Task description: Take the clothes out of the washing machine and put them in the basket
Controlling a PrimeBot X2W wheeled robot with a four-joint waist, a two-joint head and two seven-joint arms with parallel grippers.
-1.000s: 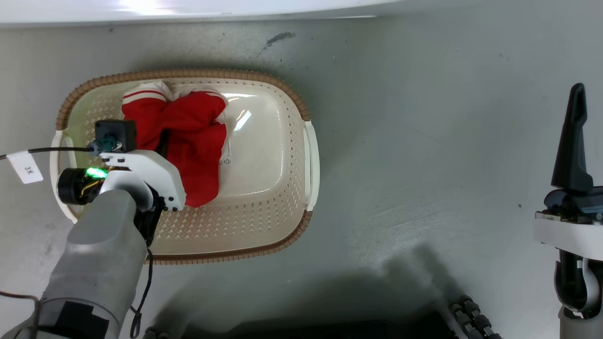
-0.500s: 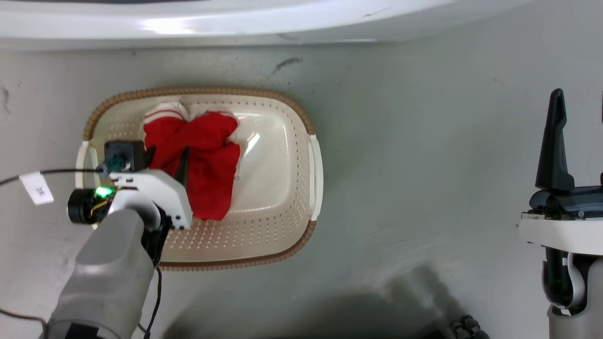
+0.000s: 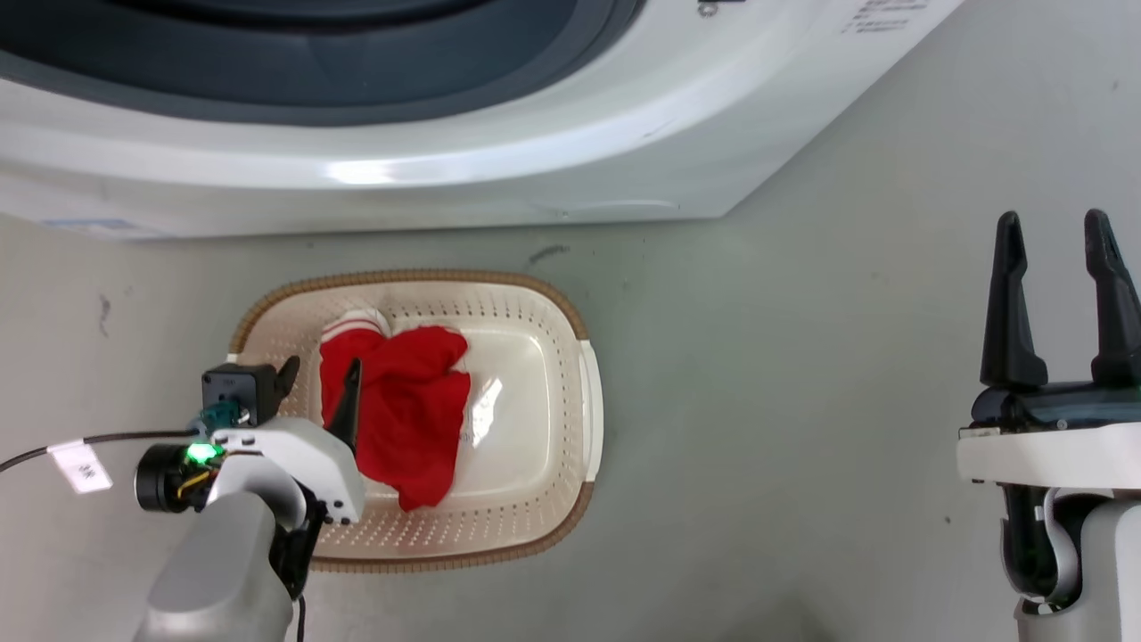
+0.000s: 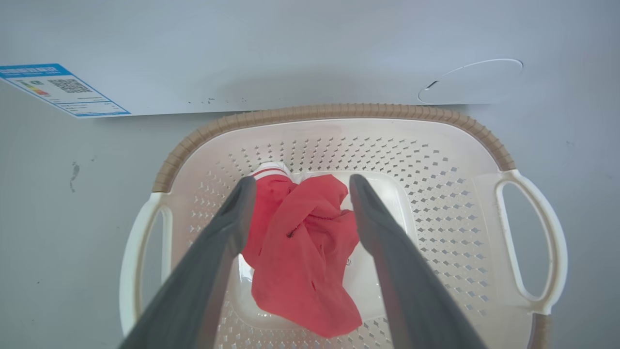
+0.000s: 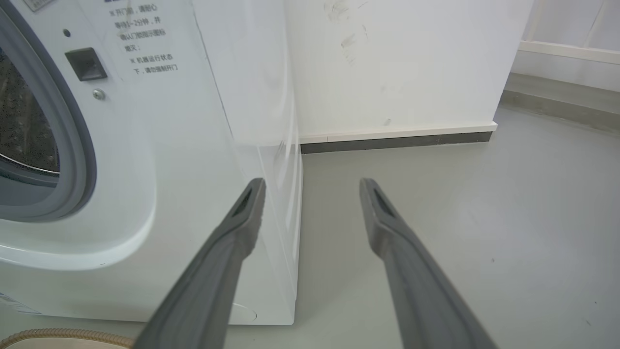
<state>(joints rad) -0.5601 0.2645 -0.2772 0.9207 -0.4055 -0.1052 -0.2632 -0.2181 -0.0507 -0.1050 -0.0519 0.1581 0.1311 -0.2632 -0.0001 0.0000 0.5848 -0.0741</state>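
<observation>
Head view, L to R: left tool (image 3: 322,363) spread, holding nothing, above the basket's (image 3: 544,308) left end; clothes (image 3: 406,419) heaped inside, left of centre. Washing machine (image 3: 446,169) just behind basket. Right tool (image 3: 1052,218) spread, empty, over floor (image 3: 758,401), well apart.

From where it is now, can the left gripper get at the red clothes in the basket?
Probably yes: the left gripper is open above the basket, and the clothes lie uncovered below it, with nothing between.
</observation>
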